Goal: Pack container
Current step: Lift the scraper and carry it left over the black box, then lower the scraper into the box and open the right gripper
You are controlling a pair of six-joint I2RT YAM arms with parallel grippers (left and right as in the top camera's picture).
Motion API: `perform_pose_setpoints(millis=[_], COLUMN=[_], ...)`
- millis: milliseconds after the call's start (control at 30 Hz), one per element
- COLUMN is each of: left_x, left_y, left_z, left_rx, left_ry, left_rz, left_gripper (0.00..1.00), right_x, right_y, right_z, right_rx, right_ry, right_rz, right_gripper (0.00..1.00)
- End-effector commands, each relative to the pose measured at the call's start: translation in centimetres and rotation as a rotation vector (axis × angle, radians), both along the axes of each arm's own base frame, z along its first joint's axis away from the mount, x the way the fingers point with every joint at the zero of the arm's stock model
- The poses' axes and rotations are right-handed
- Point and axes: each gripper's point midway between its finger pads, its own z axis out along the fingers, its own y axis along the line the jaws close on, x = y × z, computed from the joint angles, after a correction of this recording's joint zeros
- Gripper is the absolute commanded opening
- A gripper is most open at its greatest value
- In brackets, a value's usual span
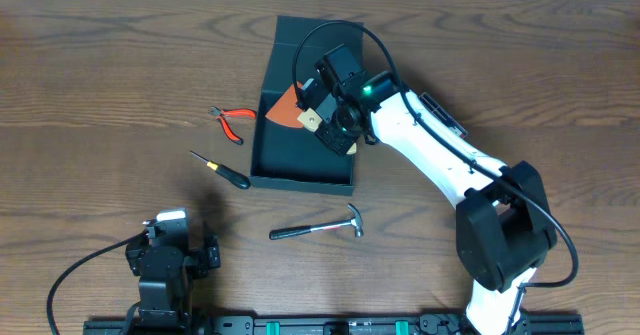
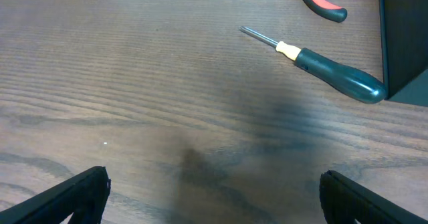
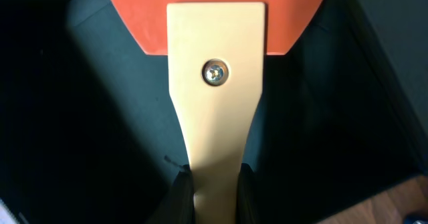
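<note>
Inside the container (image 1: 285, 155), the right gripper (image 3: 214, 190) pinches a scraper (image 3: 215, 117), its blade cut off at the frame top; left gripper (image 2: 214, 197), jaws spread.

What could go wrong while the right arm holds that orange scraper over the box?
The right gripper pinches the scraper around the middle of its handle, so it may swing or slip. Its orange blade sits close to a wall of the container and could catch there. Dropped askew, it may crowd out the hammer waiting outside.
</note>
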Motion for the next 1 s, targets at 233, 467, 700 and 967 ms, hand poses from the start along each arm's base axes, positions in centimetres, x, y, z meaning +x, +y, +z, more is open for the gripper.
perform_pose_setpoints(millis=[233,467,700,967], left_x=[-0.1,-0.1,-0.1,-0.1], left_y=[0.3,0.3,0.3,0.3], left_z=[-0.5,-0.5,-0.5,-0.5], left_rx=[0.016,0.016,0.016,0.016], left_ry=[0.011,0.011,0.011,0.011], left_rz=[0.008,0.008,0.008,0.008], left_gripper=[0.99,0.99,0.99,0.99], right_x=[-1.2,-1.2,-1.5,-1.4], right_y=[3.3,2.3,-0.8,-1.1], right_z=[-1.5,-2.6,-4.1,-4.1], right_rx=[0.078,-0.004,-0.163,-0.178], right_ry=[0.058,0.054,0.058,0.05], right_rz=[0.032,0.0,-0.036,-0.04], right_gripper=[0.01,0.01,0.01,0.01])
